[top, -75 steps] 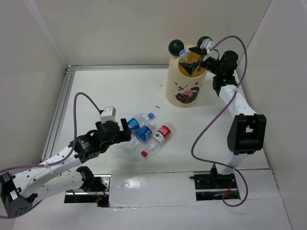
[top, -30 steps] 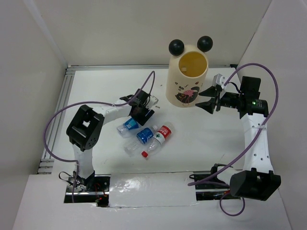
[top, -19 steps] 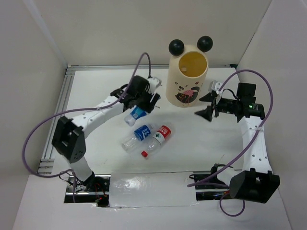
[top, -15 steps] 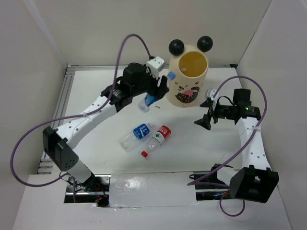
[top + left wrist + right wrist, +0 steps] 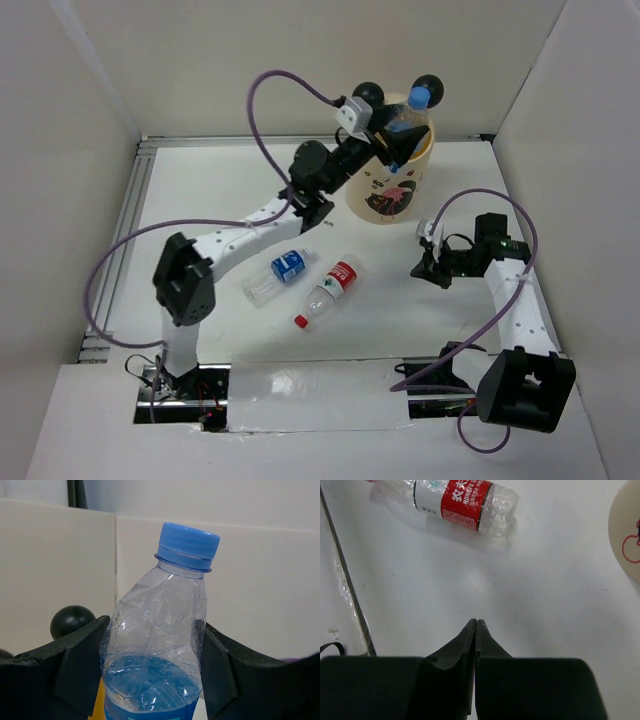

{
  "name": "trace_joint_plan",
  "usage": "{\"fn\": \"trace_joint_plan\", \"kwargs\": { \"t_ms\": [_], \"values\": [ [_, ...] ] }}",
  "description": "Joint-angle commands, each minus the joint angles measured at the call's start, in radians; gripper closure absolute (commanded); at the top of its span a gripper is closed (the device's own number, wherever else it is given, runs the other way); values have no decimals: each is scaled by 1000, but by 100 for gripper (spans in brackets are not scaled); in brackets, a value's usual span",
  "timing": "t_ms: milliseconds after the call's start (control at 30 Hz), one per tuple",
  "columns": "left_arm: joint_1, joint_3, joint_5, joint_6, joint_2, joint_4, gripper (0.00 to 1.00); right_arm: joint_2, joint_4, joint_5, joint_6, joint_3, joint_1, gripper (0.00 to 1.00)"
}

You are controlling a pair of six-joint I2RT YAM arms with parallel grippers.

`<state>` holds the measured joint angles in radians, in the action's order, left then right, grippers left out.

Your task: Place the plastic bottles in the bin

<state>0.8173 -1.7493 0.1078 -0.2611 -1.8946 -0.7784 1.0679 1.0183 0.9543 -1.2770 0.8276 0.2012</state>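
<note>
Step in hand: delivery of one bottle to the bin. The left tool (image 5: 152, 665) is partly closed on a clear bottle with a blue cap and blue label (image 5: 160, 645), with one jaw pressed against each side of the crumpled body. In the top view this bottle (image 5: 408, 115) is held cap-up at the rim of the bin (image 5: 385, 200), over its yellow mouth and between the two black ball ears; one ear (image 5: 72, 622) shows just behind the left jaw in the wrist view. The bottle is not yet released. The next move probably calls for the left tool to open so that the bottle drops clear of the rim; confirm first that the body sits over the opening and not over the wall. The right tool (image 5: 476, 625) is fully closed and empty, its tips touching, low over the counter (image 5: 220, 200) to the right of the bin. Two bottles lie on the counter: a red-label bottle (image 5: 335, 285) and, beside it, a blue-label bottle (image 5: 278, 275). The right tool must open before it can take the red-label bottle (image 5: 460, 505).
</note>
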Motion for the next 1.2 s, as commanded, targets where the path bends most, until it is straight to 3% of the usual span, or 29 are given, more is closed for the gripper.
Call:
{"fn": "trace_joint_plan", "kwargs": {
  "t_ms": [0,100,133,233,567,633,667,767,800,933,1000,1167],
  "values": [
    [42,-105,-109,129,-127,-395,66,-33,31,11,-21,-24,6,96],
    [66,-272,-152,196,-258,-369,66,-33,31,11,-31,-33,6,96],
    [66,-403,-172,213,-314,-302,66,-42,31,11,-31,-33,6,96],
    [57,-493,-192,224,-376,-273,66,-42,31,11,-31,-42,6,96],
    [-21,-421,-281,309,-377,-217,61,-31,31,1,-31,-42,6,92],
    [-33,-421,-292,309,-400,-191,55,-22,22,1,-22,-42,6,88],
    [-33,-421,-292,309,-400,-191,46,-22,22,1,-22,-42,6,82],
    [-33,-443,-304,309,-426,-170,37,-22,22,1,-22,-42,6,66],
    [-33,-456,-304,300,-442,-153,12,-22,22,1,-13,-42,6,51],
    [-43,-567,-263,286,-491,-95,9,-31,22,1,-13,-42,15,42],
    [-34,-598,-238,276,-500,-85,0,-31,12,1,-13,-42,15,38],
    [0,-466,-212,276,-388,-165,0,-31,28,35,-68,-33,15,33]
  ]
}}
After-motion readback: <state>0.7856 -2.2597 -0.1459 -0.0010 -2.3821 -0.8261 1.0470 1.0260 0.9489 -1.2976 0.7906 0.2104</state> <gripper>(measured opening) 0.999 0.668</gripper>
